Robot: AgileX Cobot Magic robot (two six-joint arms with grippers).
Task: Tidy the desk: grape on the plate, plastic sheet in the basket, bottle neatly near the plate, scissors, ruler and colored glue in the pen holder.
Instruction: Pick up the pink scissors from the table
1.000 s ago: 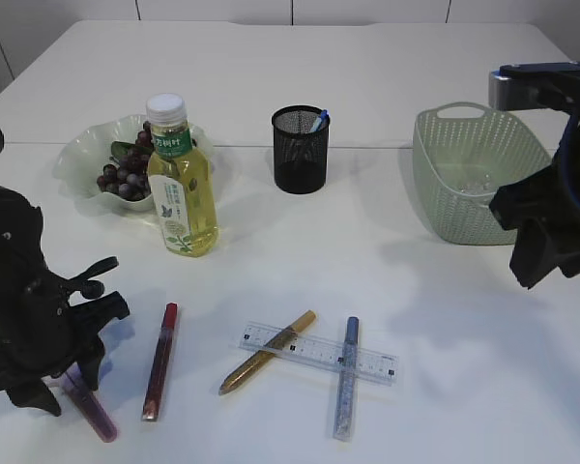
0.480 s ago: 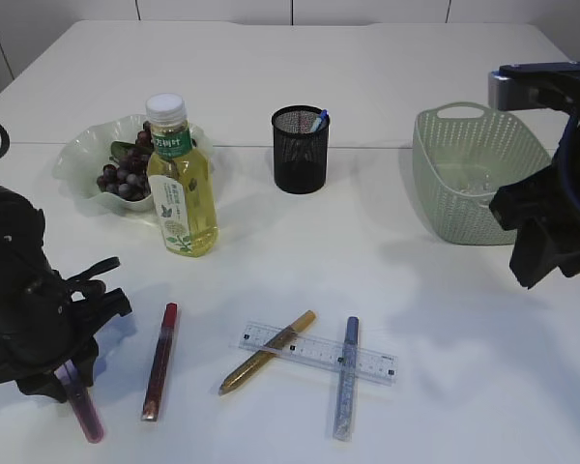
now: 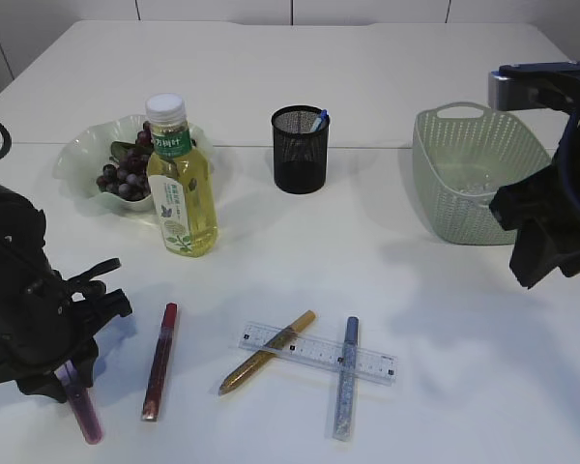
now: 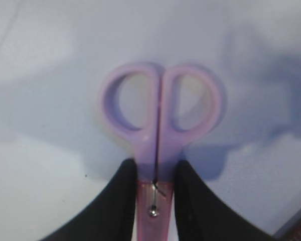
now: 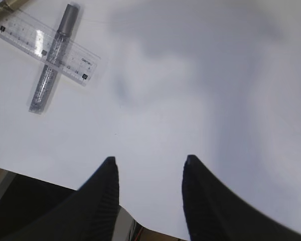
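The left gripper (image 4: 155, 193) is clamped on the pink scissors (image 4: 158, 125) just below the handle loops, low over the table (image 3: 387, 242), well in front of the pen holder (image 3: 300, 150) and to its left. The right gripper (image 5: 149, 193) hangs with fingers apart, gripping nothing, right of the pen holder. The ruler (image 3: 317, 353) lies in front of the pen holder, crossed by two glue sticks.

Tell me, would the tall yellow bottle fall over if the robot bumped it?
Probably, yes. The bottle stands upright, tall on a narrow base, so a bump near its white cap could tip it. It looks nearly full, so likely heavy; lying down, its round body might roll.
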